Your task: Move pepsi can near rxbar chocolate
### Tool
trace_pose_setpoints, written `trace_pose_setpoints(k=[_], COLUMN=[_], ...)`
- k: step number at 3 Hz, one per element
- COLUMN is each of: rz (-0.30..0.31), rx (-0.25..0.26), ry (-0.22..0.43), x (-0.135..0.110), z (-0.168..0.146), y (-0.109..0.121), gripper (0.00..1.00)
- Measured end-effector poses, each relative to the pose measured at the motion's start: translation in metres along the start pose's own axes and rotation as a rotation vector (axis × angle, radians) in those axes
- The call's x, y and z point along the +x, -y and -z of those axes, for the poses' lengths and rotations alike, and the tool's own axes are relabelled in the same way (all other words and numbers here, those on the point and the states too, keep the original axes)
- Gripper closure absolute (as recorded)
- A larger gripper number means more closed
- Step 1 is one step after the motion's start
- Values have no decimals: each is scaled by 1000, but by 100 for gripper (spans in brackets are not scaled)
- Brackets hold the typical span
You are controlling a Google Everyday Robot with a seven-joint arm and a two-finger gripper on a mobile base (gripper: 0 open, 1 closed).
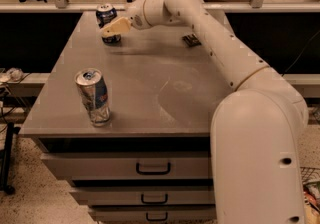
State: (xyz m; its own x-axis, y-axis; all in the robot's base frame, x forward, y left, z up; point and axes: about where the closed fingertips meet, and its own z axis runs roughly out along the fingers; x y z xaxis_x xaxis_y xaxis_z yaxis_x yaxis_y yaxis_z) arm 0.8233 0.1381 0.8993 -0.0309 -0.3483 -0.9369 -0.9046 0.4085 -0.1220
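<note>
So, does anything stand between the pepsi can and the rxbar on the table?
Nothing visible does. The claw is at the pepsi can, and only the robot's own arm passes over the table toward the rxbar. The silver can stands apart, near the front edge.
</note>
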Motion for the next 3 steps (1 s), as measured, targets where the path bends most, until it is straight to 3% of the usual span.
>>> trace_pose_setpoints(k=[2, 3], rz=[-56, -77], rx=[55, 96], ry=[12, 21], x=[-2, -2], z=[-4, 8], y=[-5, 1], gripper=[63, 88])
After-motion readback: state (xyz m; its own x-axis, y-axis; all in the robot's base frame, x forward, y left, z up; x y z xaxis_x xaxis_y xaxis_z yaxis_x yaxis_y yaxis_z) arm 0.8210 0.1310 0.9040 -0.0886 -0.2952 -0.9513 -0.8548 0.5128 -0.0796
